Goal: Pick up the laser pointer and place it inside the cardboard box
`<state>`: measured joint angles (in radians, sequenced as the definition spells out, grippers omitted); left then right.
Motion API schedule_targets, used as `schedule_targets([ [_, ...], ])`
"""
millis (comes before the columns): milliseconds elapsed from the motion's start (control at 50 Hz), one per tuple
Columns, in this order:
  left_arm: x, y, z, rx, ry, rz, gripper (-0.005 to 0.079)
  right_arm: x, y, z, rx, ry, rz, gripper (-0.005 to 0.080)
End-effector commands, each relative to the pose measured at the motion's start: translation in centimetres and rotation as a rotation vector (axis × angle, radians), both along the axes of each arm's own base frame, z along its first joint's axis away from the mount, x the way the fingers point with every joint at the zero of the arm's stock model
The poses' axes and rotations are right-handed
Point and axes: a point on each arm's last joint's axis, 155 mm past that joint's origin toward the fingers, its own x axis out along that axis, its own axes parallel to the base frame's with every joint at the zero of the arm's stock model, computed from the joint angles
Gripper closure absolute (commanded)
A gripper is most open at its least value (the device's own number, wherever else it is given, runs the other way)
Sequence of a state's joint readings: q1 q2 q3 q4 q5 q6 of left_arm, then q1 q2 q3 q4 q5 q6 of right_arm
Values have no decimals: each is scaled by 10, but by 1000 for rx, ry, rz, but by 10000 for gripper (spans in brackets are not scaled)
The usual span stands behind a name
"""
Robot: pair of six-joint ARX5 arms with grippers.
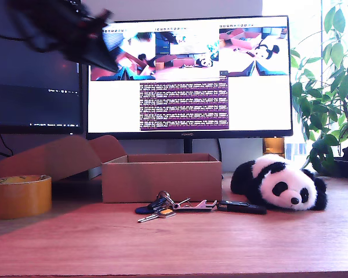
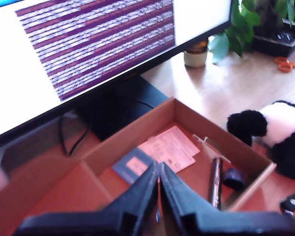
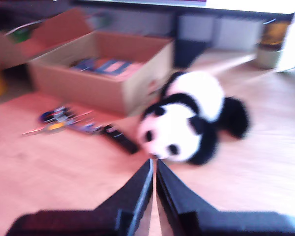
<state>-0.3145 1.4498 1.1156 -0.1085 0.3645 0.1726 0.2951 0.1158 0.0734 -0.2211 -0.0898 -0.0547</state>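
Filling the background is a wide computer monitor [image 1: 188, 75], glowing behind a reddish wooden desk [image 1: 180, 243]. On the desk, the cardboard box [image 1: 161, 176] is sitting open, its rounded flap leaning back toward the exterior view's left. A plush panda [image 1: 281, 182] is lying just beside the box, on the exterior view's right. A yellow-brown tape roll [image 1: 18, 196] is standing at the exterior view's left edge. A bunch of keys [image 1: 162, 207] and a flat black gadget [image 1: 240, 207] are resting in front of the box.

I am holding my first gripper [image 2: 159, 169] above the box with its fingers pressed together, carrying nothing. Inside the box, beside some pink cards [image 2: 169, 148], the laser pointer [image 2: 216, 182] is lying against the floor. So the placing looks done to me. My second gripper [image 3: 153, 164] is hovering over the desk near the panda, fingers also pressed together and empty.
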Motion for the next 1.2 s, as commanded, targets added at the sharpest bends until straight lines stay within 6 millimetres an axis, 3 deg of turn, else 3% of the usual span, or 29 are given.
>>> schedule_targets([
  [0,-11,5,-9,-17,1,12,761,1,-2,-3,-7,2,-9,762],
  [380,-62,59,-32,-79,-75,220,762,-8,-4,-30,-35,115,-10,762],
  [760,-109,111,-87,-155,-48,376,761,-9,-5,-33,-39,126,-10,762],
  [1180,-149,128,-108,-253,-67,433,761,-9,-5,-33,-39,126,-10,762],
])
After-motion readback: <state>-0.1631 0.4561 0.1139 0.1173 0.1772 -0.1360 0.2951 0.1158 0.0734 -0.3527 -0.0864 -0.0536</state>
